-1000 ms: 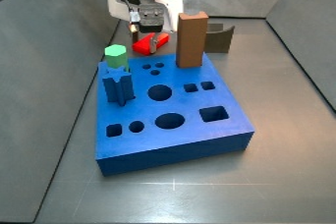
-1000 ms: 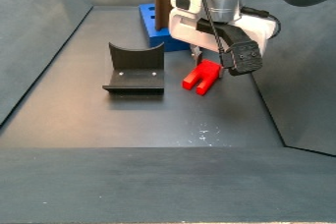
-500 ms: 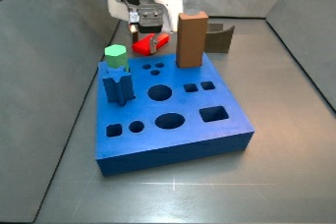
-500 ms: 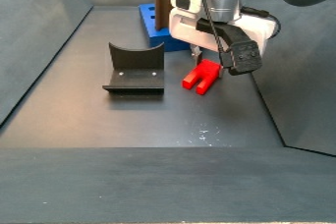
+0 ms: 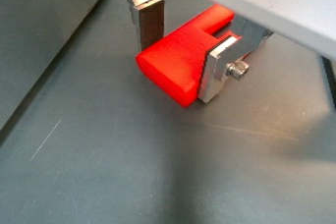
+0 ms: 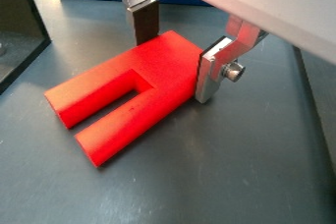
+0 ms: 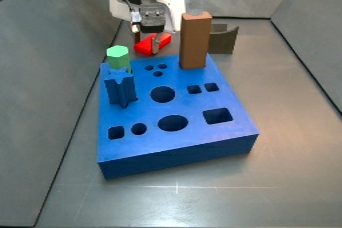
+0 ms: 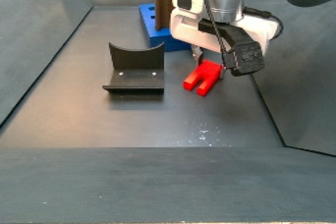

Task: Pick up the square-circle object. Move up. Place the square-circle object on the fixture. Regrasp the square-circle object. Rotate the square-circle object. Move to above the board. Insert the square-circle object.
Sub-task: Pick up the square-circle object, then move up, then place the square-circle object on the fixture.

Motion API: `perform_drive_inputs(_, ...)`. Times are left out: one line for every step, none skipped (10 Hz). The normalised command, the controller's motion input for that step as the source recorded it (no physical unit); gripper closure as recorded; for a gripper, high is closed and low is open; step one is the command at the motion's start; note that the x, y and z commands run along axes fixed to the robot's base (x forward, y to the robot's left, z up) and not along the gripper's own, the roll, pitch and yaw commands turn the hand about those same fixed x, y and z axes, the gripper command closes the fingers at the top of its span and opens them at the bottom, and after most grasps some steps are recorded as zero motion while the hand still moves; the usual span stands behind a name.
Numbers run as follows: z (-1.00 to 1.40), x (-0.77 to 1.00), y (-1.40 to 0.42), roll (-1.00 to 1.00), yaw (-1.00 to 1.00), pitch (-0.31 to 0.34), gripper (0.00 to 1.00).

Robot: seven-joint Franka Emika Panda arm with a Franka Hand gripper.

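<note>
Two flat silver fingers (image 6: 217, 71) with dark pads bracket the square-circle object (image 6: 125, 102), a small bright red elongated block with a slot cut into one end, and in both wrist views they press on its opposite sides near the solid end. The white arm reaches straight down, its gripper (image 8: 210, 59) low over the grey floor in a side view, beside the right wall. The red block (image 8: 199, 77) lies flat on the floor, long axis horizontal, its forked end pointing away from the fingers and away from the board (image 8: 155, 24), a thick blue slab behind it. The fixture (image 8: 133, 69), a dark L-shaped bracket, stands apart to one side. In a side view the gripper (image 7: 151, 38) sits behind the blue slab (image 7: 174, 112), near a tall brown block (image 7: 195, 40).
</note>
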Motion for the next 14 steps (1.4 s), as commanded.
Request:
perform_drive_inputs(0.0, 0.0, 0.0, 0.0, 0.0, 0.0, 1.0)
perform_drive_inputs(0.0, 0.0, 0.0, 0.0, 0.0, 0.0, 1.0)
perform_drive_inputs(0.83, 0.0, 0.0, 0.0, 0.0, 0.0, 1.0)
perform_drive_inputs(0.8, -0.06, 0.01, 0.0, 0.0, 0.028, 1.0)
perform_drive_inputs(0.74, -0.07, 0.01, -0.01, 0.01, 0.04, 1.0)
perform_drive_inputs(0.6, -0.04, 0.0, -0.04, 0.01, 0.051, 1.0)
perform_drive_inputs(0.46, -0.02, 0.0, -0.06, 0.01, 0.053, 1.0)
perform_drive_inputs(0.32, -0.02, 0.0, -0.08, 0.02, 0.045, 1.0)
perform_drive_inputs(0.18, -0.03, 0.0, -0.1, 0.01, 0.033, 1.0)
perform_drive_inputs(1.0, 0.0, 0.0, 0.0, 0.0, 0.0, 1.0)
perform_drive_inputs(1.0, 0.0, 0.0, 0.0, 0.0, 0.004, 1.0)
perform_drive_inputs(1.0, -0.01, -0.01, -0.01, 0.0, 0.012, 1.0)
perform_drive_inputs(1.0, -0.02, -0.01, -0.04, 0.01, 0.016, 1.0)
perform_drive_inputs(1.0, -0.02, -0.01, -0.06, 0.02, 0.013, 1.0)
